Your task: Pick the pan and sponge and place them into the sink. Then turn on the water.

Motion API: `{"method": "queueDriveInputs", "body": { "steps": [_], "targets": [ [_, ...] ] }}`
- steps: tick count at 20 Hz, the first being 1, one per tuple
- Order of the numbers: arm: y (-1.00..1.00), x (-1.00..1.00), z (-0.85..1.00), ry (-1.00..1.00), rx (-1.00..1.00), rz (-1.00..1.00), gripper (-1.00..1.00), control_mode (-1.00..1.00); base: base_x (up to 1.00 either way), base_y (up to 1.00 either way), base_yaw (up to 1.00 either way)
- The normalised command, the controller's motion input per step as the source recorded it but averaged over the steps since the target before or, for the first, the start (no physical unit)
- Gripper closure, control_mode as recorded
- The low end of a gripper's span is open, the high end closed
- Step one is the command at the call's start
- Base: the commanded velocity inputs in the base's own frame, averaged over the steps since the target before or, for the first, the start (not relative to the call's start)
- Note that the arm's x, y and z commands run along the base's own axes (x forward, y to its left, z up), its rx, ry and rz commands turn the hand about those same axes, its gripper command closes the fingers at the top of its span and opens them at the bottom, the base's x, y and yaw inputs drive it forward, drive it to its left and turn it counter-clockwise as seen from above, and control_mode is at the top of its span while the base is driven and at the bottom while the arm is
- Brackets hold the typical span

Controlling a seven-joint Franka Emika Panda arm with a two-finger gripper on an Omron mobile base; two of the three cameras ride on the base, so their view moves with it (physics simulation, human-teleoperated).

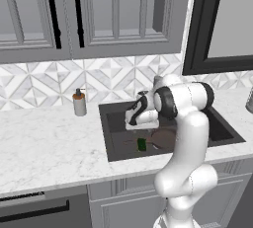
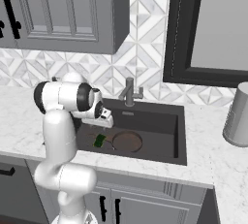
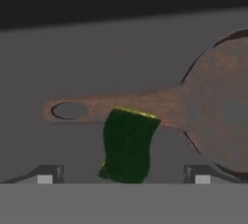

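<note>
Down in the sink [image 2: 179,136], the gripper [image 3: 123,177] hung with its jaws spread wide, gripping nothing. Between the fingertips [image 3: 45,178] the sponge [image 3: 127,145] stood on the basin floor, its top edge against the pan [image 3: 218,106] handle, bare gaps on either side. That handle ran across to a loop end, with open grey floor beyond up to the far wall. A faucet [image 2: 129,91] stood behind the basin, a soap bottle [image 1: 79,102] well off on the counter [image 1: 44,148].
</note>
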Motion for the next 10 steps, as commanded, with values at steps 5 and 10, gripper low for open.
{"method": "queueDriveInputs", "body": {
  "steps": [5, 10],
  "targets": [
    [0.0, -0.55, 1.0, -0.29, 0.0, 0.0, -1.0, -1.0, 0.0, 0.0, 0.0],
    [-0.24, -0.46, 1.0, -0.18, 0.04, 0.0, -1.0, -1.0, 0.0, 0.0, 0.0]
  ]
}}
